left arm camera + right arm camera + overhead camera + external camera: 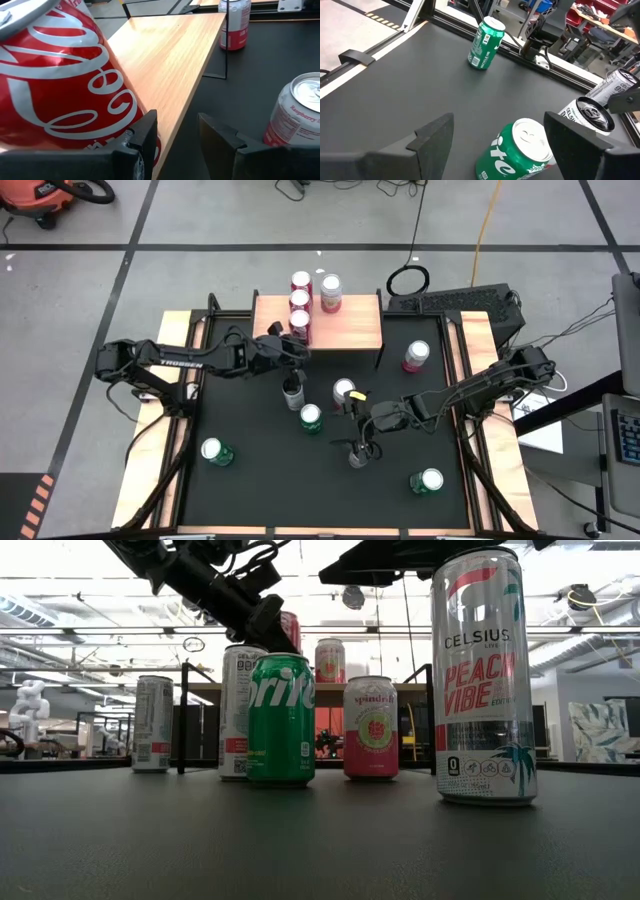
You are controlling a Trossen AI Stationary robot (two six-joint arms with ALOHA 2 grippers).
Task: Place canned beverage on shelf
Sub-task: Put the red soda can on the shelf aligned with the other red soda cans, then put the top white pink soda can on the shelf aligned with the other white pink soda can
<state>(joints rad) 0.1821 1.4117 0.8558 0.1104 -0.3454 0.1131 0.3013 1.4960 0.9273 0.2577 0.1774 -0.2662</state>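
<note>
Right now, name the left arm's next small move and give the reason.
Probably draw the left gripper straight back from the shelf. The Coca-Cola can appears to stand on the wood top near its front edge, beside one finger rather than between them, and the gap between the fingers is empty. Backing off without swinging sideways should avoid knocking it.

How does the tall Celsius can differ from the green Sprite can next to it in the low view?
The Celsius can is tall, slim and silver, with pink "Peach Vibe" lettering; the Sprite can is shorter, wider and green. The Celsius can stands nearer the low camera and looks much larger; the Sprite can stands farther back, beside a pink can. Both stand upright on the black mat, and neither is on the shelf.
</note>
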